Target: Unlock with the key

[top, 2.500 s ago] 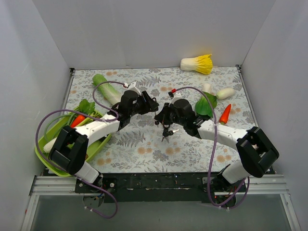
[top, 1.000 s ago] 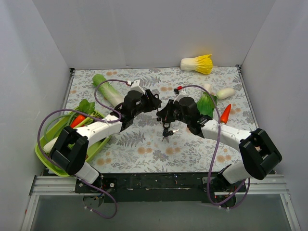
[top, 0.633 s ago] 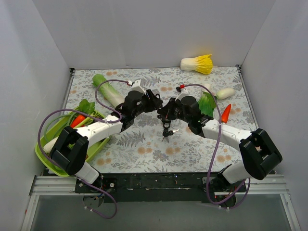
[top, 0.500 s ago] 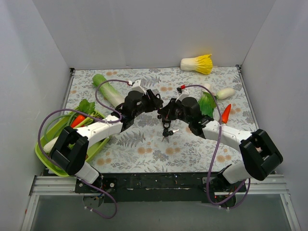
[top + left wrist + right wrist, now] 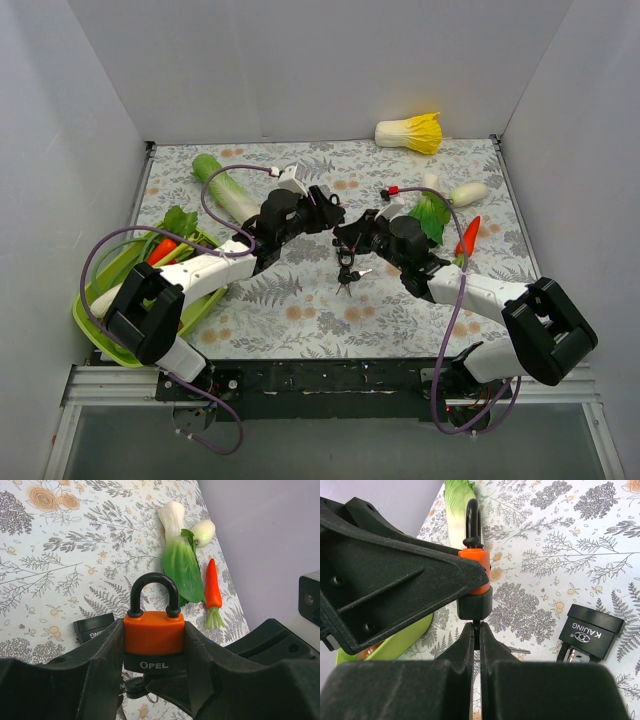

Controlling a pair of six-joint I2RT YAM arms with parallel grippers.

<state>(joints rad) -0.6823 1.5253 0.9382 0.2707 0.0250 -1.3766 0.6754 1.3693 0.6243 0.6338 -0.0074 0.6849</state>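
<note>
**Key meeting lock.** Over the last seconds the arms have drawn together, bringing the right fingers point(image 5: 455, 675) from slightly apart to directly beneath the lock base. The left fingers point(image 5: 100, 655) grasp the orange padlock point(image 5: 153, 632) by its sides, with the shackle closed and pointing away from them. The right fingers are clenched on the key point(image 5: 477, 628), whose blade meets the keyway. Insertion appears begun, and turning likely follows. A black padlock point(image 5: 590, 630) lies on the floral tabletop point(image 5: 300, 320) just right of the right fingers. A bok choy point(image 5: 181, 565) and a carrot point(image 5: 212, 587) lie beyond the left fingers. Plain pale walls point(image 5: 300, 70) enclose three sides.
</note>
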